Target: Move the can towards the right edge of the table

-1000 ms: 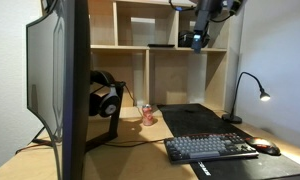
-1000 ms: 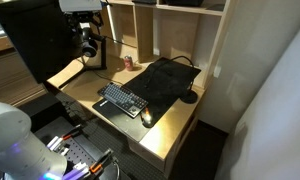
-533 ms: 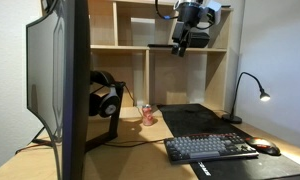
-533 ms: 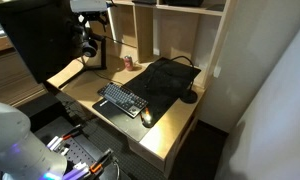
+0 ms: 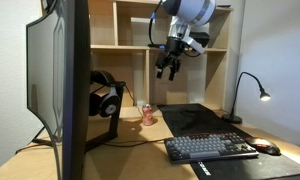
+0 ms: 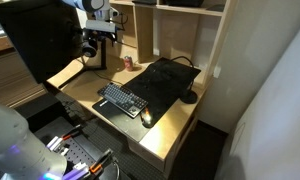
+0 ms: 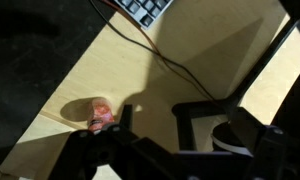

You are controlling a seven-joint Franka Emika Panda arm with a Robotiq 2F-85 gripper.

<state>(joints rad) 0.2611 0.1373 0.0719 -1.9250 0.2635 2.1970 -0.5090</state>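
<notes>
The can [image 5: 147, 114] is small and pinkish-red with a pale top. It stands on the light wood table [image 5: 140, 140] next to the black desk mat [image 5: 195, 122], below the shelf unit. It also shows in the other exterior view [image 6: 129, 62] and as a blurred pink shape in the wrist view [image 7: 100, 113]. My gripper [image 5: 168, 70] hangs high in the air, above the can and a little to its right, with its fingers apart and nothing between them. It also shows in an exterior view [image 6: 110, 30]. In the wrist view the fingers are only dark shapes.
A large monitor [image 5: 60, 85] fills the left. Headphones on a black stand [image 5: 105, 98] sit close beside the can. A keyboard [image 5: 210, 148] and mouse [image 5: 265, 148] lie on the mat. A black desk lamp [image 5: 252, 88] stands at the right, before the shelf unit [image 5: 180, 50]. A cable [image 7: 160, 60] crosses the table.
The arm has swung left and downward from in front of the top shelf, bringing the gripper lower and closer above the can. The can has not moved.
</notes>
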